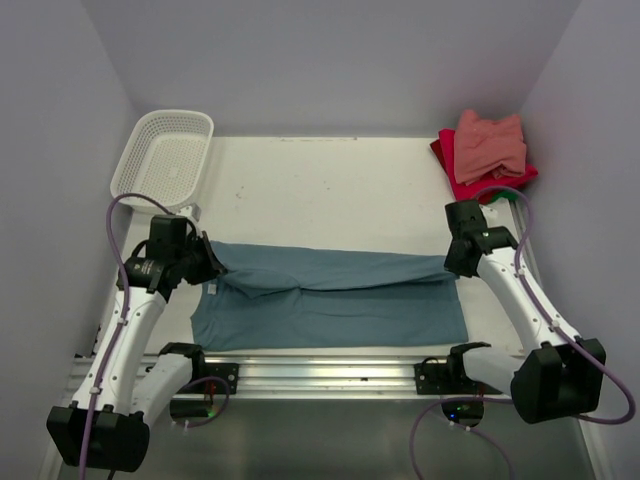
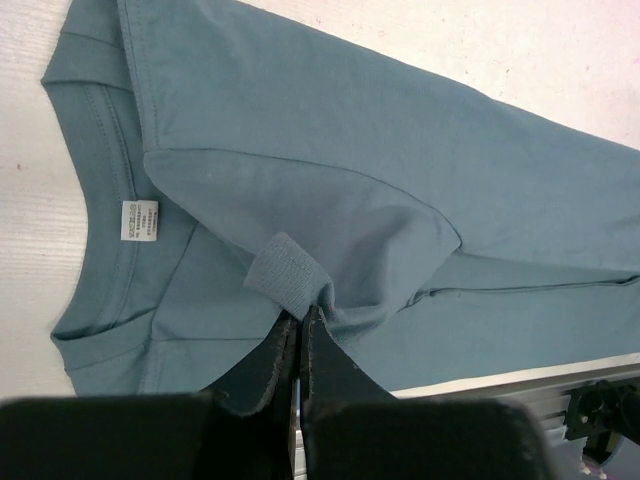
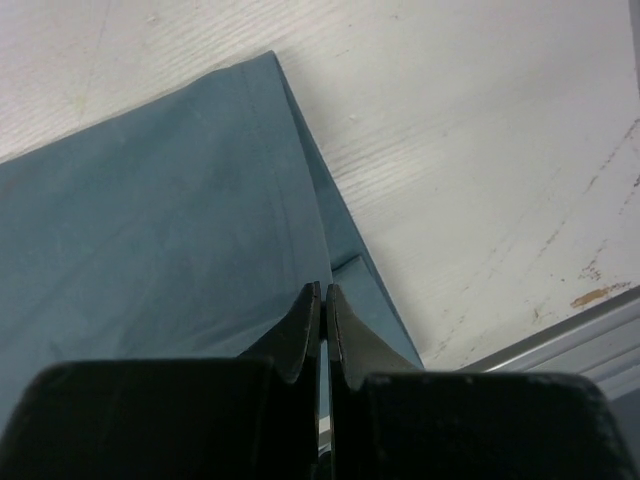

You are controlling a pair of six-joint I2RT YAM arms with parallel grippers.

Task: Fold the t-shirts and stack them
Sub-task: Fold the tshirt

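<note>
1. The blue shirt (image 1: 330, 295) lies flat on the white table (image 1: 320, 190), in the lower middle of the top view. It runs as a long band from left to right between the two grippers. Its upper part is folded down over its lower part.
2. The left gripper (image 1: 212, 265) sits at the left end of the blue shirt, left of frame centre. In the left wrist view the left gripper (image 2: 300, 332) has its jaws pressed together, with a small tuck of blue cloth pinched at the tips.
3. In the same view the collar (image 2: 95, 170) opens toward the left of the frame. A white label (image 2: 140, 220) is sewn just inside it.
4. The right gripper (image 1: 455, 262) sits at the upper right corner of the blue shirt. In the right wrist view the right gripper (image 3: 322, 300) has its jaws closed with no visible gap, clamped on the shirt's edge at the lower centre of the frame.
5. A folded stack rests in the upper right of the top view, well apart from the blue shirt.
   - The pink shirt (image 1: 490, 143) is on top.
   - The red shirt (image 1: 452, 175) is beneath it.
   - A sliver of the green shirt (image 1: 497, 197) shows at the lower edge.
6. A white mesh basket (image 1: 165, 155) stands in the upper left.
7. A metal rail (image 1: 320, 365) runs along the lower edge of the table.
</note>
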